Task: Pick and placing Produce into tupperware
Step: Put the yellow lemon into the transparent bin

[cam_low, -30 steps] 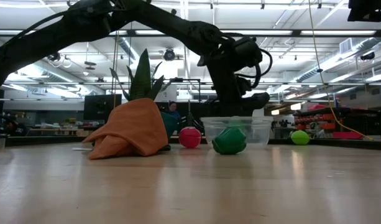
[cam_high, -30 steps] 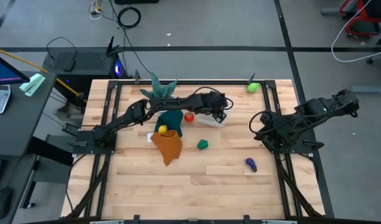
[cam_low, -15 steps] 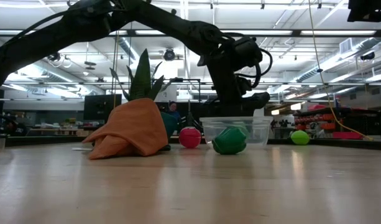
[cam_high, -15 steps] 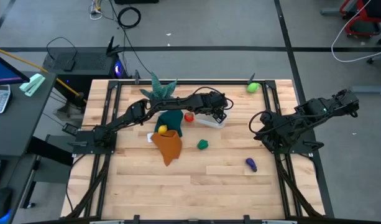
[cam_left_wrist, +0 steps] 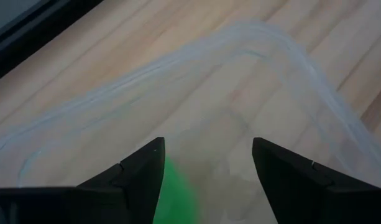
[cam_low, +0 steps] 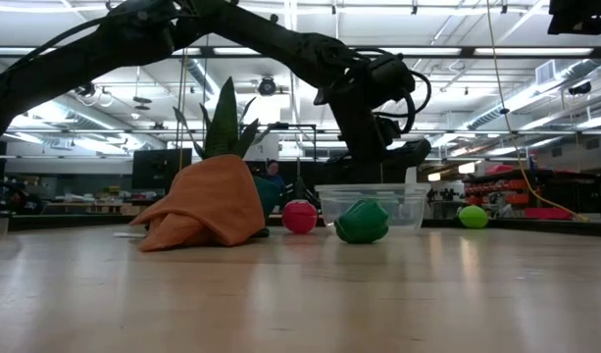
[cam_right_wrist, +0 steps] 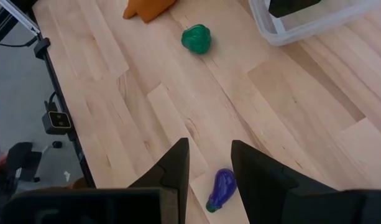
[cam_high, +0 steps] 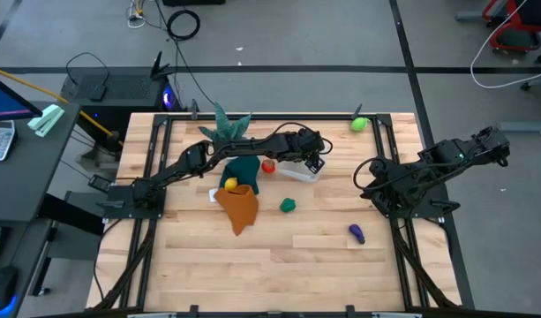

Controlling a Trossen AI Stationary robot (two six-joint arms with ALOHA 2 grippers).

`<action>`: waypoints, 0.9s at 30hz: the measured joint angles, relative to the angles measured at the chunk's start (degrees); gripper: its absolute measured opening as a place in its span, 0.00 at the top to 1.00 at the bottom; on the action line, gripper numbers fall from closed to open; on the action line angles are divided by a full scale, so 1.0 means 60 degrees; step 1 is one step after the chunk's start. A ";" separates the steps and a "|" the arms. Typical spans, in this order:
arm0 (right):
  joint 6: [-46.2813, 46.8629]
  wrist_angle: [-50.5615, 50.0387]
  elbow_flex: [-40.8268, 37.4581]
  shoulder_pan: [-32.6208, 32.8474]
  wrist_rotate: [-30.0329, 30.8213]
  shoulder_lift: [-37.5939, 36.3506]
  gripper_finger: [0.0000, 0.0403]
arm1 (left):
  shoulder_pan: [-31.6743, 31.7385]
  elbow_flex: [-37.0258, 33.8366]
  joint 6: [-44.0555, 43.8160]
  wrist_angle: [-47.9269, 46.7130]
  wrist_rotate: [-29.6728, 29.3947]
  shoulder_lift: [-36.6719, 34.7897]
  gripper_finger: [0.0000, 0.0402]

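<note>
The clear tupperware (cam_high: 298,170) sits right of the table's middle. My left gripper (cam_high: 312,164) hangs open just above it, and the left wrist view shows its rim (cam_left_wrist: 289,50). Something light green (cam_left_wrist: 171,193) shows low beside one finger (cam_left_wrist: 143,174). A red piece (cam_high: 268,165) lies left of the box and a dark green one (cam_high: 288,205) lies nearer. A yellow piece (cam_high: 230,184) rests by the cloths, a purple one (cam_high: 356,233) lies near right, and a light green one (cam_high: 359,124) far right. My right gripper (cam_high: 367,177) waits open at the right. My left gripper (cam_left_wrist: 206,168) points down into the tupperware with its fingers apart. The light green thing lies close to the inner side of one finger, but I cannot tell whether it touches.
An orange cloth (cam_high: 239,208) is heaped left of the middle, with a teal cloth (cam_high: 244,170) behind it. A teal spiky plant (cam_high: 226,124) stands at the far edge. Bare wood stretches along the near side. The right wrist view shows the purple piece (cam_right_wrist: 220,190) just below my right gripper (cam_right_wrist: 210,162).
My left gripper has risen slightly above the tupperware. Nothing else has moved.
</note>
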 joint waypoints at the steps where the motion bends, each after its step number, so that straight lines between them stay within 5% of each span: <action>1: -0.0003 0.0000 0.0000 0.0000 0.0000 0.0000 0.79 | 0.0000 0.0000 -0.0001 0.0021 -0.0002 -0.0007 0.38; 13: -0.0121 -0.0008 0.0000 0.0000 0.0007 -0.0004 0.79 | 0.0004 0.1201 0.0368 -0.0137 -0.0005 -0.0076 0.39; 27: -0.0063 -0.0441 0.0004 0.0000 0.0756 -0.0554 0.79 | -0.0534 0.1219 0.0204 0.0098 0.0116 -0.1313 0.43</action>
